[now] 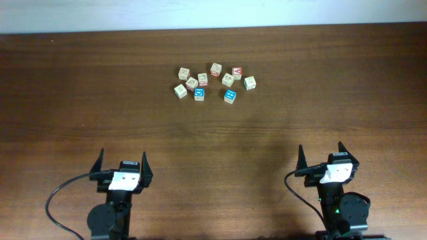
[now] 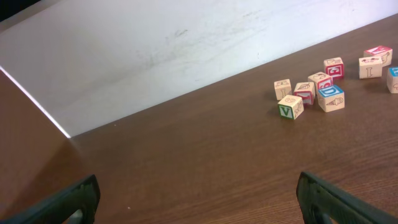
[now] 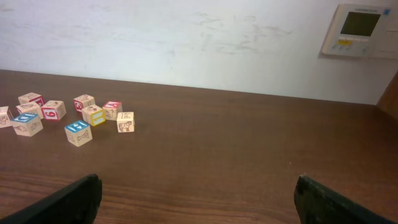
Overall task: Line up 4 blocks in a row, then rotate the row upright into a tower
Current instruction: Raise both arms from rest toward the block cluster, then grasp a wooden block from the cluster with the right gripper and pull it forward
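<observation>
**A:** Where are the blocks?

**B:** They are bunched in one cluster on the desk (image 1: 80, 100), around the red cube (image 1: 236, 72). One blue block (image 1: 229, 95) lies just in front of the red cube, on the arms' side. The other blue block (image 1: 199, 94) is farther to the red cube's left. A pale block (image 1: 249, 83) sits just right of the red cube. The end block (image 1: 180, 91), also pale, is the one farthest left of it.

**A:** And the grippers?

**B:** The left gripper (image 1: 123, 155) is released, its jaws spread wide with nothing between them. The right gripper (image 1: 320, 148) is the same. Both hang well apart from the red cube, toward the near side of the desk. The left gripper is off to the cube's left and the right gripper off to its right. Neither touches a block.
</observation>
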You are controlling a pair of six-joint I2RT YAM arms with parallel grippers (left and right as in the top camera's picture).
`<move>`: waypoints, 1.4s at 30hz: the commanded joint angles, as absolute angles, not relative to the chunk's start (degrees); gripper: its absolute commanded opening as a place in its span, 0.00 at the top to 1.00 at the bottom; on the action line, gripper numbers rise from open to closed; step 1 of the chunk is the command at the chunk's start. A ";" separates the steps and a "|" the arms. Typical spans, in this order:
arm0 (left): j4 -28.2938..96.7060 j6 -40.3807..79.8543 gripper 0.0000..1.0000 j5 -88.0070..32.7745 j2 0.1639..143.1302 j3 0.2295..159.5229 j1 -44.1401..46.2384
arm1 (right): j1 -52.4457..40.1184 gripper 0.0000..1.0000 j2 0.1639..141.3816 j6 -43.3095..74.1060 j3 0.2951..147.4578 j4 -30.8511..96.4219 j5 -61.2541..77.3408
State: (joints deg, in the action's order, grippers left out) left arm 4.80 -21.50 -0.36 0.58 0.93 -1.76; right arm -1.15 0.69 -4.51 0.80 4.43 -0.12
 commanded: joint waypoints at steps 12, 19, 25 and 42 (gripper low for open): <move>4.78 -22.20 0.01 0.23 0.36 0.51 -1.54 | -0.78 0.01 0.36 -4.25 0.32 4.58 -0.62; 3.25 -22.17 0.01 0.19 0.34 0.54 -1.54 | -0.78 0.01 0.36 -4.25 0.32 4.45 -0.62; -1.26 -13.26 0.01 -3.92 0.43 0.99 -1.54 | -0.78 0.01 0.36 -4.25 0.71 1.50 3.16; 40.86 -11.79 0.01 -31.75 87.64 71.68 -1.50 | -0.78 0.01 64.07 -3.42 59.59 37.76 26.37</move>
State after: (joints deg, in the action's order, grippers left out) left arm 40.69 -11.92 -29.71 87.29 70.41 -1.52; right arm -1.04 63.96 -3.38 57.87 37.71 25.28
